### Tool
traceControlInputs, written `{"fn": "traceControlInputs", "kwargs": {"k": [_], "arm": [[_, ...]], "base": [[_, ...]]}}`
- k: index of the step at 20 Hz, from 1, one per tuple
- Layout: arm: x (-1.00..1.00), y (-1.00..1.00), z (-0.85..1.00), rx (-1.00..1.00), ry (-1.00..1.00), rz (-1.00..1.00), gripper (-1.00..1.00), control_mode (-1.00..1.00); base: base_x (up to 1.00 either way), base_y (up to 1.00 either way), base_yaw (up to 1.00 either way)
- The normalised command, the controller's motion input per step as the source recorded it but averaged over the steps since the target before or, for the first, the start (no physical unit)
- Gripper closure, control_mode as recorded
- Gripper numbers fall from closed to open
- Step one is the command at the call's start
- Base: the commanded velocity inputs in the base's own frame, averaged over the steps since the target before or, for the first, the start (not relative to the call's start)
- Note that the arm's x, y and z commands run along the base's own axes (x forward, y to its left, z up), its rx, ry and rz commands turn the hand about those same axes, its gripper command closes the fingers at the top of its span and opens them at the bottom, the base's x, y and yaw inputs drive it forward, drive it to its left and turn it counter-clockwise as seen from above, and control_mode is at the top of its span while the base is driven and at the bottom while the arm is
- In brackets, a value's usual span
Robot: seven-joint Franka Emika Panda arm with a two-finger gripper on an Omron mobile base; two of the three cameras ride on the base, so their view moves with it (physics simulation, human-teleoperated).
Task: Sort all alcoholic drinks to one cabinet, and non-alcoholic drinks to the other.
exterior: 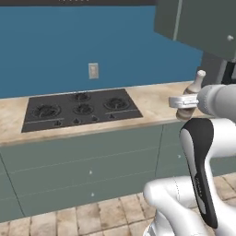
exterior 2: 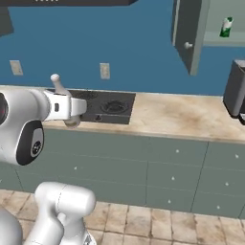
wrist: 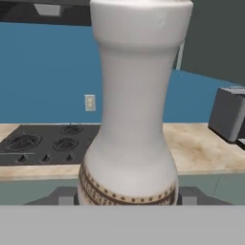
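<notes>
The pale grey-beige bottle (wrist: 131,110) is standing upright in the pincer (exterior: 184,102), whose jaws are closing on its lower body, holding it up in front of the surface (exterior 2: 182,117) beside the black cooktop (exterior: 80,109). Farther right, a wall cabinet (exterior 2: 189,33) is hanging open, with a green-and-white bottle (exterior 2: 226,27) sitting on its shelf. A dark grey appliance (exterior 2: 235,88) is sitting below it.

Blue wall (exterior: 55,41) with pale outlet plate (exterior: 93,70), wood-toned counter (exterior 2: 182,117) carrying a black hob (exterior: 80,109) (four burners), grey-green drawer fronts (exterior: 83,166), tiled floor (exterior 2: 158,227).
</notes>
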Motion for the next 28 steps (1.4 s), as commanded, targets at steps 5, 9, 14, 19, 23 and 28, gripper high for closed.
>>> {"fn": "traceControlInputs", "kwargs": {"k": [5,9,14,19,23,28], "arm": [[0.0,0.0,0.0,0.0,0.0,0.0,1.0,1.0],[0.0,0.0,0.0,0.0,0.0,0.0,1.0,1.0],[0.0,0.0,0.0,0.0,0.0,0.0,1.0,1.0],[0.0,0.0,0.0,0.0,0.0,0.0,1.0,1.0],[0.0,0.0,0.0,0.0,0.0,0.0,1.0,1.0],[0.0,0.0,0.0,0.0,0.0,0.0,1.0,1.0]], "base": [[0.0,0.75,0.04],[-0.01,0.73,0.04],[-0.05,0.69,0.04],[-0.12,0.65,0.02],[-0.09,0.64,0.02],[-0.07,0.65,0.03]]}}
